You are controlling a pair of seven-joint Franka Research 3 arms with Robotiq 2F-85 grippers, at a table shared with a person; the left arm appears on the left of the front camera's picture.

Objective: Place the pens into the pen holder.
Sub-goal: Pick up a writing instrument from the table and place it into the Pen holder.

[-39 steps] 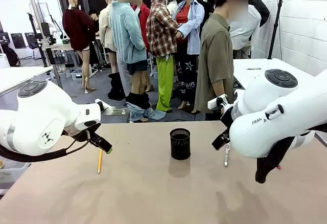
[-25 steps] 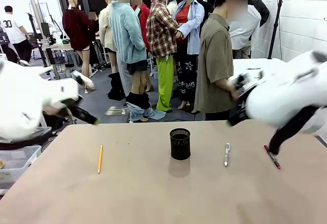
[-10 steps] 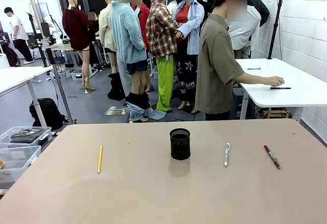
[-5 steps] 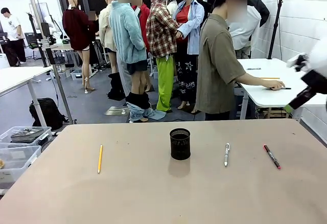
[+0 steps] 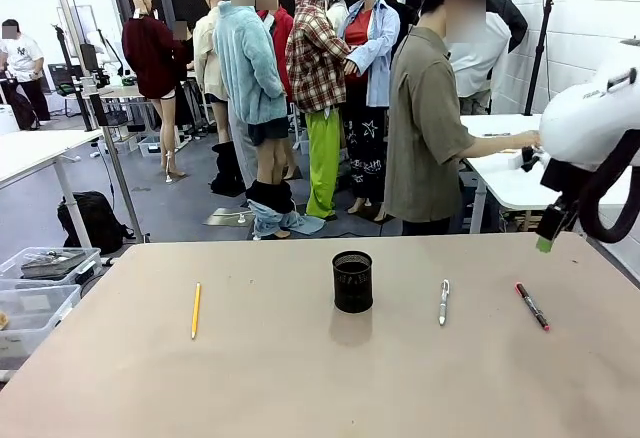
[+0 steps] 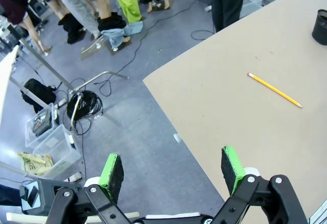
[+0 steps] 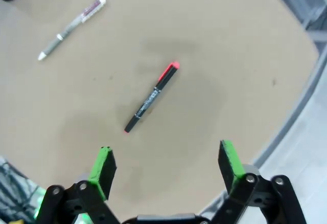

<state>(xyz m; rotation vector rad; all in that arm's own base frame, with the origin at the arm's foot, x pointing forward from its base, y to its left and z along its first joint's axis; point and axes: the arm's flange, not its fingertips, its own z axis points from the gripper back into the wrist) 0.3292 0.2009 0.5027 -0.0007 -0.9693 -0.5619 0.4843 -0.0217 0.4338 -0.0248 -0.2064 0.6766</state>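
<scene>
The right gripper (image 7: 166, 169) is spread open, empty, above the pink-capped marker (image 7: 152, 97) near the edge of the table (image 7: 230, 40). The left gripper (image 6: 171, 169), likewise open, hangs beyond it. The jaws are best turned across the marker's shaft at mid-length. The pencil (image 5: 196, 310) and silver pen (image 5: 443, 301) lie flanking the mesh pen holder (image 5: 352, 281).

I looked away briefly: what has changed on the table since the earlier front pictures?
The left gripper and the right gripper swung up off the table; the right one, open, has come back from the right, over the pink-ended pen. Nothing gripped or let go. That pen, the yellow pencil, the silver pen and the pen holder lie unmoved.
</scene>
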